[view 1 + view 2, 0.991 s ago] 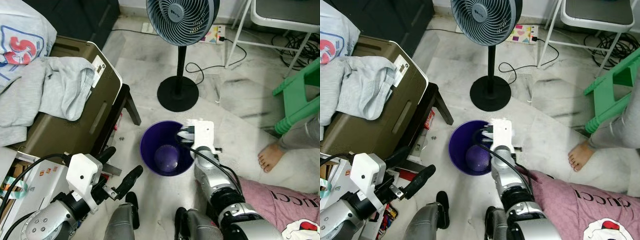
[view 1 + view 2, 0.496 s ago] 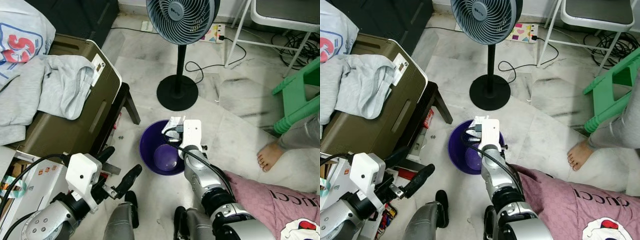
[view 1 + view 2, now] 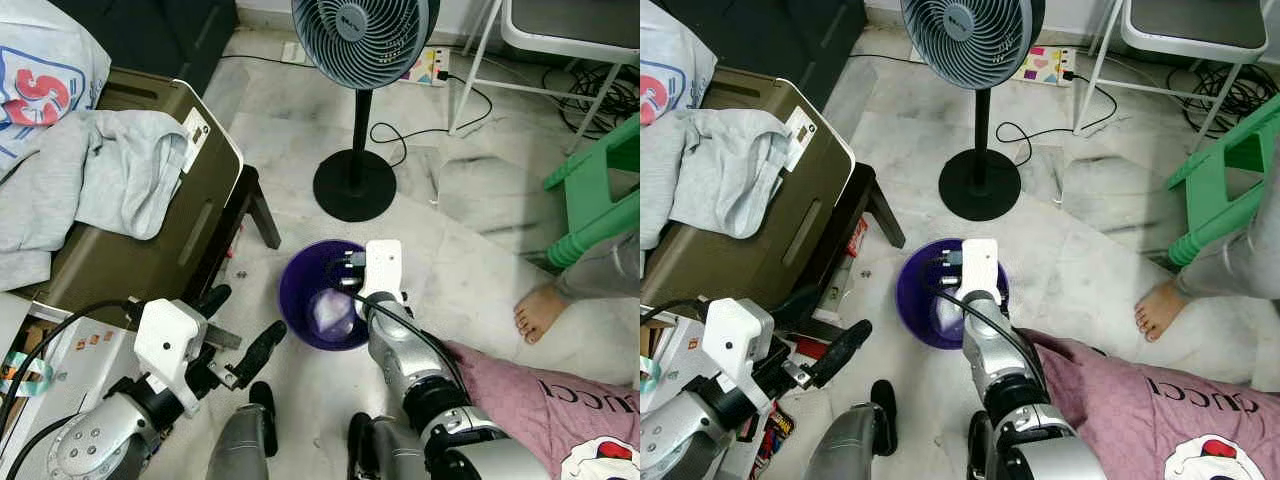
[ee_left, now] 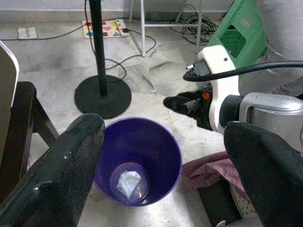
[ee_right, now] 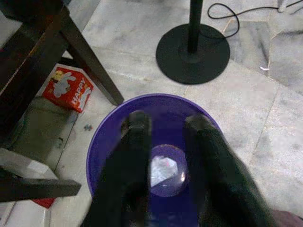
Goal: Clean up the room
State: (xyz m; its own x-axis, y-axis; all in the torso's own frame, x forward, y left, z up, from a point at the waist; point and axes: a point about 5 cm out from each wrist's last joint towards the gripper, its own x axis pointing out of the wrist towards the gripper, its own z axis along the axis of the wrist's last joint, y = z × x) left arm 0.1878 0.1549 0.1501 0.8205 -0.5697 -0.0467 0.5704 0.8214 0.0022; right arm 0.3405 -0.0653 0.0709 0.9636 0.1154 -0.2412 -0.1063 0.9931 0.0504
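A purple bin (image 3: pixel 291 292) stands on the marble floor just in front of my feet. A crumpled white scrap of paper (image 3: pixel 328 312) lies at its bottom, also clear in the wrist views (image 4: pixel 127 179) (image 5: pixel 163 170). My right gripper (image 3: pixel 340 277) hovers over the bin's mouth, and its fingers (image 5: pixel 137 142) stand open with nothing between them. My left gripper (image 3: pixel 243 322) is held high to the left of the bin, open and empty, its fingers (image 4: pixel 78 151) framing the bin from the near side.
A standing fan (image 3: pixel 357 185) is right behind the bin. An olive suitcase (image 3: pixel 150 255) with grey clothes sits on a dark stand to the left, with a red carton (image 5: pixel 67 88) below it. A person's foot (image 3: pixel 540 310), a green stool (image 3: pixel 600 195) and pink cloth (image 3: pixel 540 395) are on the right.
Half a second ago my right gripper held a white scrap above the bin's rim. It has let go, and the scrap now lies inside the bin.
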